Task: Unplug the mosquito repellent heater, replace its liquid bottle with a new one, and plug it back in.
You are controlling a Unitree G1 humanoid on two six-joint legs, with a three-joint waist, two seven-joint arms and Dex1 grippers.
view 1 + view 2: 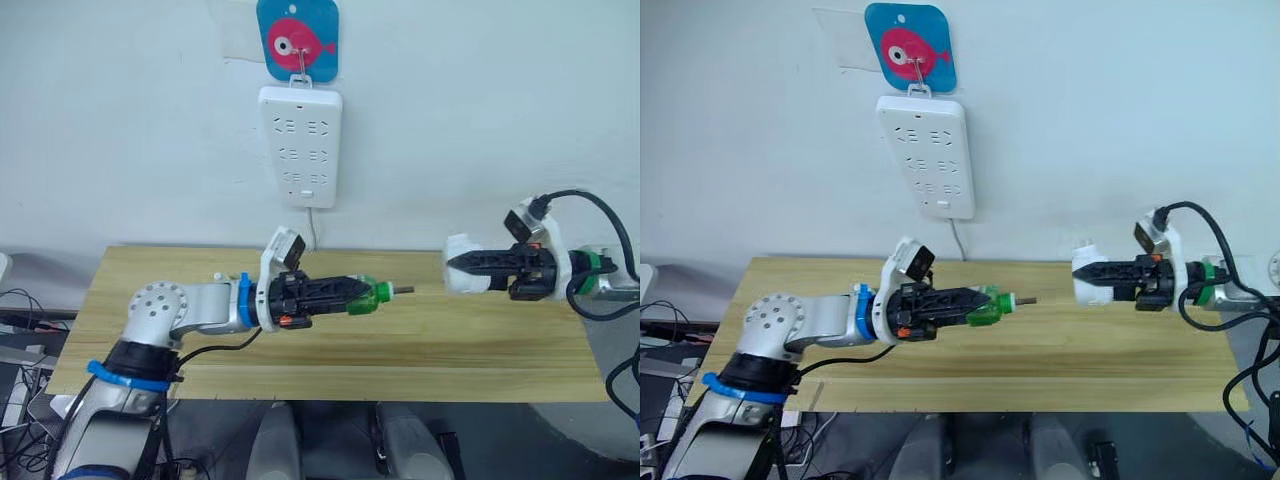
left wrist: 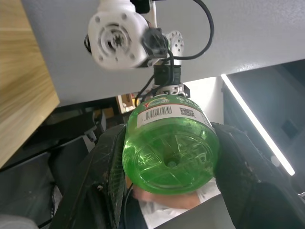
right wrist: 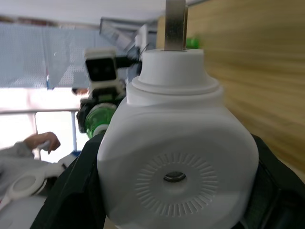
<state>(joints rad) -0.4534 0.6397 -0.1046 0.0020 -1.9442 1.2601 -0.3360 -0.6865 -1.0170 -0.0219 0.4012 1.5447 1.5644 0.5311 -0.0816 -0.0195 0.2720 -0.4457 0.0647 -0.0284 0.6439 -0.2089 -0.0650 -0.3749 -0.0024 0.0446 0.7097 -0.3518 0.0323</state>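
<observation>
Here the left end effector [image 1: 345, 293] is clamped on a small translucent green plastic bottle [image 1: 368, 297], held level above the pale wooden bench [image 1: 420, 345] with its neck and a thin dark tip pointing toward the other arm. The right end effector [image 1: 470, 268] is closed around the small white rounded plastic heater [image 1: 462, 262], also clear of the bench, its round opening seemingly turned back toward the bottle. The two are well apart but roughly in line, which suggests they are held this way so that bottle and heater can meet neck to opening. Whether the tip is bare wick or a cap I cannot tell at this size, so which bottle this is stays uncertain. The heater's metal prong [image 3: 174, 24] sticks out free, so it is unplugged, and the long white power strip [image 1: 300, 145] on the wall carries nothing. By count: one heater, two green bottles in view, one power strip, two arms.
</observation>
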